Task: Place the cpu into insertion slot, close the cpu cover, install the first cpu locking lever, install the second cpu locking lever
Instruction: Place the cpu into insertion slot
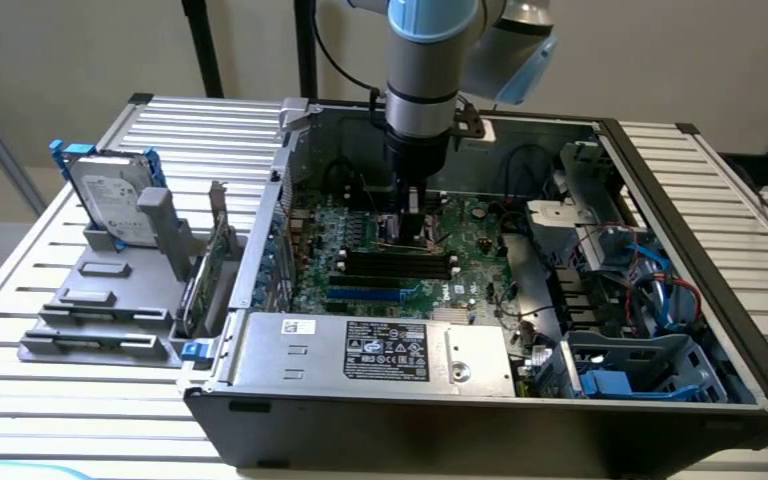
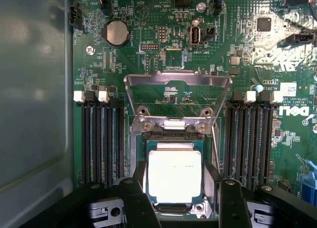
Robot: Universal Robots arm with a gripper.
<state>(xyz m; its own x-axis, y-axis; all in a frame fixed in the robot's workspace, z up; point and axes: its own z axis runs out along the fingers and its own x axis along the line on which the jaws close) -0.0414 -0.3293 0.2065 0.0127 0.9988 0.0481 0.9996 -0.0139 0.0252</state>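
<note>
Claw (image 2: 176, 172) is down inside the open computer case (image 1: 491, 425), low over the green board (image 2: 124, 55). The case lies on its side on the slatted desk (image 1: 37, 420), so the board faces up for a straight-down reach. Claw is wide but looks to pinch the cpu (image 2: 174, 181) by two opposite edges, with the dark pads (image 2: 141, 174) flush against its sides. That edge grip keeps the metal top free and the chip level. The cpu sits square between the pads, inside the insertion slot (image 2: 171, 136), and looks seated or nearly so. The cpu cover (image 2: 177, 78) is just beyond the claw's tips, flipped up on its hinge so the slot stays reachable. It is not closed yet. A thin locking lever (image 2: 214, 144) stands beside one pad, unlatched. Black memory slots (image 2: 101, 139) flank the claw on both sides.
</note>
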